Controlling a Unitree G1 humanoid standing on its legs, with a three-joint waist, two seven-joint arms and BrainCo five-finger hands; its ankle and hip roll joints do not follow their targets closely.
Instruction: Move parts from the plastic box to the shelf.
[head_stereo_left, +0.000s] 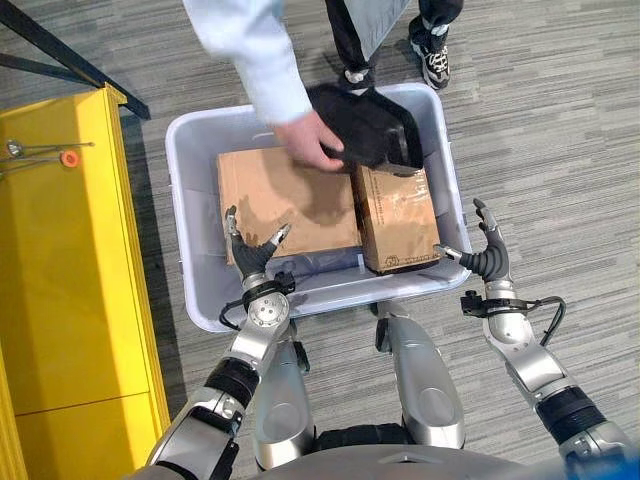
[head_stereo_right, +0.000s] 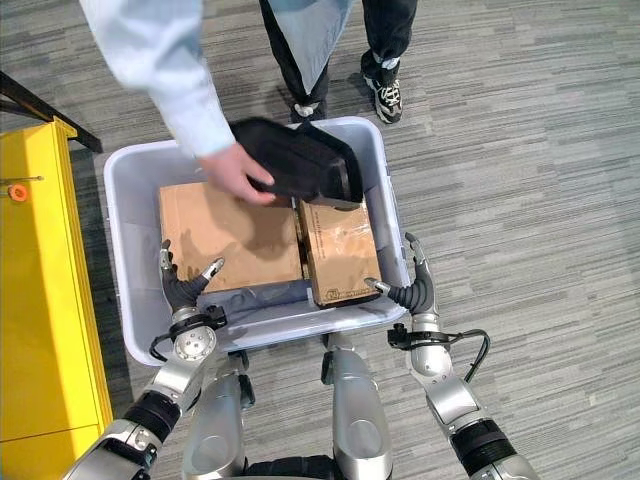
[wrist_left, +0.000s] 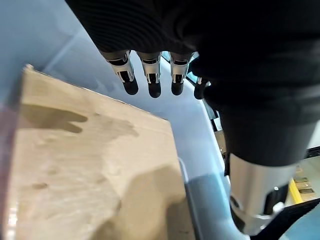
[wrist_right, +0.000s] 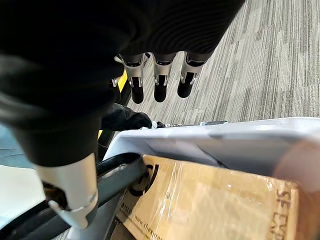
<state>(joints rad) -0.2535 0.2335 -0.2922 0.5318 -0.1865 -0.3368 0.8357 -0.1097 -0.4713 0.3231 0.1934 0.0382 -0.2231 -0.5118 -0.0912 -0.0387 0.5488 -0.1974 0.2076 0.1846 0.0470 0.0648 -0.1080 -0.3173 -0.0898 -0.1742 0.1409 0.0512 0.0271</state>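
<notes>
A pale grey plastic box (head_stereo_left: 190, 290) stands on the floor in front of me. Inside lie a large flat cardboard carton (head_stereo_left: 285, 200) and, to its right, a smaller film-wrapped carton (head_stereo_left: 398, 215). A person's hand (head_stereo_left: 310, 140) holds a black moulded part (head_stereo_left: 370, 125) over the far side of the box. My left hand (head_stereo_left: 252, 262) hovers open inside the box at the large carton's near edge, its fingers (wrist_left: 150, 80) straight. My right hand (head_stereo_left: 490, 260) is open just outside the box's right wall, by the near right corner, fingers (wrist_right: 159, 82) straight above the rim (wrist_right: 240, 132).
A yellow shelf unit (head_stereo_left: 60, 280) stands along the left, close to the box. The person stands at the far side of the box, one shoe (head_stereo_left: 432, 60) on the grey carpet and a pale blue sleeve (head_stereo_left: 250, 50) reaching in.
</notes>
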